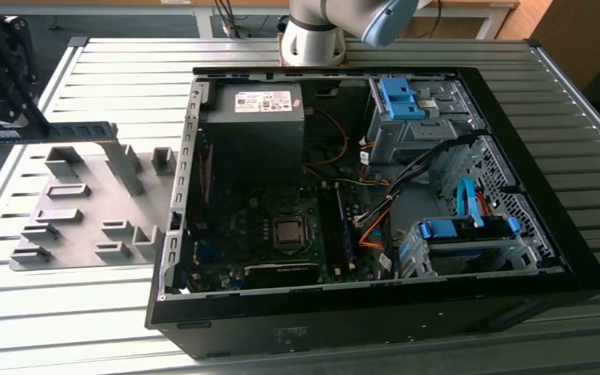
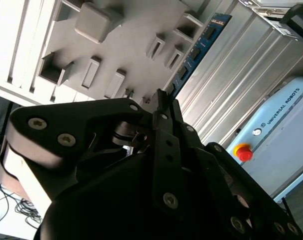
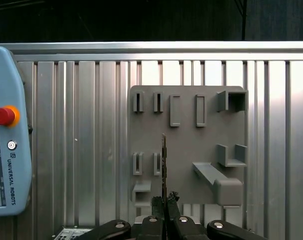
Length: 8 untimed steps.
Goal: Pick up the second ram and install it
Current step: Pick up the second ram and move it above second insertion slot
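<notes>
- The second ram (image 1: 76, 131) is off the desk (image 1: 550, 94), held in the air above the grey fixture plate (image 1: 91, 207). This is at the exterior view's left, well apart from the open computer case (image 1: 383, 312).
- The end effector (image 1: 24, 121) is clenched on it. In the first wrist view the fingers (image 3: 156, 205) close on its two flat faces, and the stick (image 3: 164, 160) shows edge-on as a thin line.
- Its long axis lies about level in the exterior view, running from that view's left to right. The grip sits nearer the left end, and the longer part reaches right toward the case.
- In the second wrist view the blue board (image 2: 194, 52), with its row of dark chips, points away from the fingertips over the plate.
- Handling, as a judgement:
  - It looks light, thin and stiff, so it should neither sag nor weigh on the grip.
  - It is probably fragile: bending or twisting could crack the board, and the contact edge should not be scraped.
  - The smooth faces could slip, so a flat pinch across both faces, clear of the contact edge, looks like the right hold.
  - The off-centre hold leaves a long lever that could tilt the stick if its end knocks something.
</notes>
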Each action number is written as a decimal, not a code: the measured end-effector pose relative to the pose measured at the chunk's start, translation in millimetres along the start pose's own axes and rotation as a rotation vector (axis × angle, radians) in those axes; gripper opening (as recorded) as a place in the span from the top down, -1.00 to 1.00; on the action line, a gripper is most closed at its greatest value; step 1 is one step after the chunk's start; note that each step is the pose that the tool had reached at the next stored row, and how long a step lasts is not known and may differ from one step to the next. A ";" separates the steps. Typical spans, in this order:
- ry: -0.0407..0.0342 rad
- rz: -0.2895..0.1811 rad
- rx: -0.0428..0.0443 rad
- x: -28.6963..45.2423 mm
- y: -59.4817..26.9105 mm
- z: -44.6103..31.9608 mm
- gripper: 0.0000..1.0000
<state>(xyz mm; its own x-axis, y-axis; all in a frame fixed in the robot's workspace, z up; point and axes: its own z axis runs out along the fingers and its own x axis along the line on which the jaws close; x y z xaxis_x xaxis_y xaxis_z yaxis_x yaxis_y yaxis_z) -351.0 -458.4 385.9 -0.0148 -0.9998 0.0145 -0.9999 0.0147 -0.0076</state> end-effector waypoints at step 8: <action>0.0000 0.000 0.0000 -0.1 -6.4 0.1 0.72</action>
<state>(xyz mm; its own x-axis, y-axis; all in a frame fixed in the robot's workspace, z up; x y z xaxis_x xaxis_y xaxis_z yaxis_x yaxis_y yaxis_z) -344.6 -458.4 385.9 -0.0149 -0.9998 0.0145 -0.9999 0.0148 -0.0076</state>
